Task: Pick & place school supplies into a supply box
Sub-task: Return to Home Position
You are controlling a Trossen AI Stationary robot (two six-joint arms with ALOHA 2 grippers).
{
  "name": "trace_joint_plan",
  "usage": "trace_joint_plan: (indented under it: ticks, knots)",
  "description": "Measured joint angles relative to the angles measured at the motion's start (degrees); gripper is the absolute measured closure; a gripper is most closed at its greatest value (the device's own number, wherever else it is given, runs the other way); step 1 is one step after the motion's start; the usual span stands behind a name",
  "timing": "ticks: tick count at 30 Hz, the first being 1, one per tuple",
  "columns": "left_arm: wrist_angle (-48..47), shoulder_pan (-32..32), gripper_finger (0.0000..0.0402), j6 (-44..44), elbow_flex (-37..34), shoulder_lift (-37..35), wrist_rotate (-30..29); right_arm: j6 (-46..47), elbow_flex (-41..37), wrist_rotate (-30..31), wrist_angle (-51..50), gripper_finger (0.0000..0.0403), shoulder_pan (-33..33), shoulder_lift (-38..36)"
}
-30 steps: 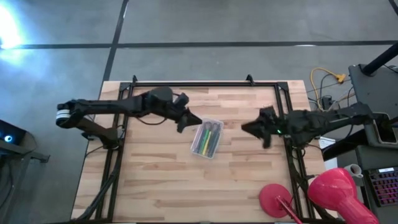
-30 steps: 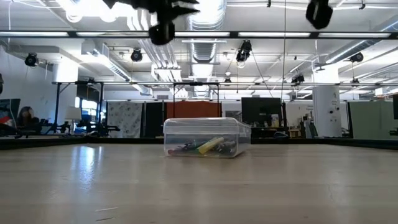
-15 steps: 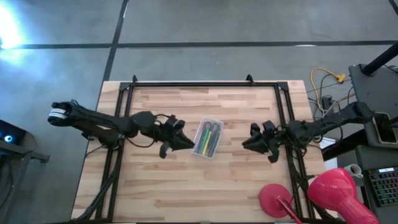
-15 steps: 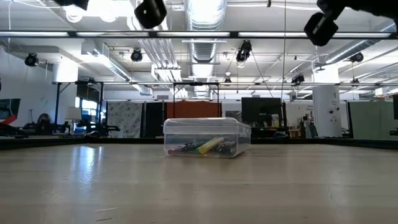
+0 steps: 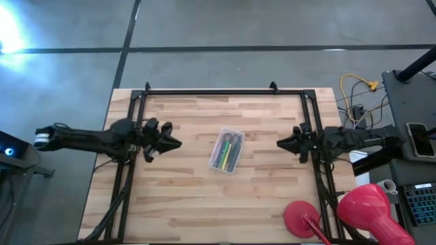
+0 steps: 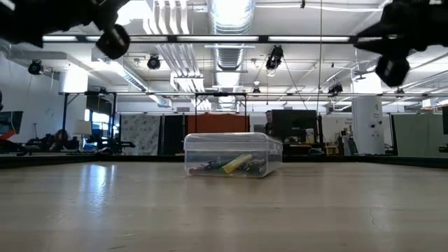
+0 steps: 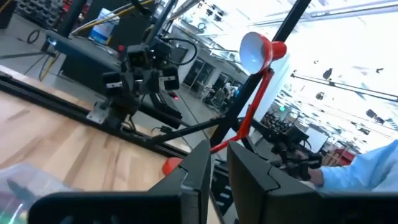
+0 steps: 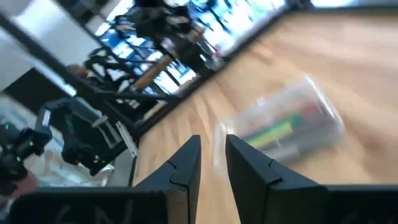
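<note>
The clear supply box [image 5: 227, 151] stands flat on the wooden table near its middle. It also shows in the low view [image 6: 232, 155] and in the right wrist view [image 8: 286, 127]. A green pen [image 5: 222, 154], a yellow pen [image 6: 236, 164] and some dark slim items lie inside it. My left gripper [image 5: 178, 143] hovers left of the box, fingers shut, pointing at it, seen also in its wrist view [image 7: 217, 155]. My right gripper [image 5: 279, 144] hovers right of the box, fingers shut [image 8: 212, 155], pointing at it. Both hang above the table [image 6: 112, 42] [image 6: 392, 70].
A black metal frame [image 5: 225, 92] runs along the table's far, left and right sides. A pink-red lamp stands at the table's near right corner. Bare wood lies on all sides of the box.
Both arms have drawn back from the box. The left gripper moved from beside the box's far left corner toward the table's left edge. The right gripper moved toward the right edge. The box and its contents have stayed in place.
</note>
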Motion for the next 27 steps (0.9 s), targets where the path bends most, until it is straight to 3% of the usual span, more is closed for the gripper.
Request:
trace_joint_plan:
  ticks: [3, 8, 15, 17, 21, 27]
  knots:
    - [0.0, 0.0, 0.0364, -0.8, -4.4, -5.2, -0.1, 7.8, -0.1, 1.7, -6.8, 0.0335, 0.1, -2.5]
    - [0.1, 0.1, 0.0364, -1.6, -10.3, -14.8, -0.1, -1.2, 0.0, -3.1, -6.7, 0.0335, 0.1, -5.4]
    - [0.8, 0.1, 0.0364, -1.4, -17.6, -29.3, -0.2, -7.7, 0.3, -1.5, -12.3, 0.0335, 0.1, -12.4]
    - [-5.1, 0.1, 0.0364, -1.3, -17.4, -33.0, -0.1, -6.7, 0.3, -0.8, -15.3, 0.0335, 0.1, -14.4]
    - [-12.3, 0.1, 0.0364, -1.4, -16.6, -36.3, -0.1, -6.7, 0.3, -0.7, -16.7, 0.0335, 0.1, -15.6]
    - [-12.3, 0.1, 0.0364, -1.4, -16.8, -33.5, 0.0, -6.9, 0.3, -0.7, -17.0, 0.0335, 0.1, -14.1]
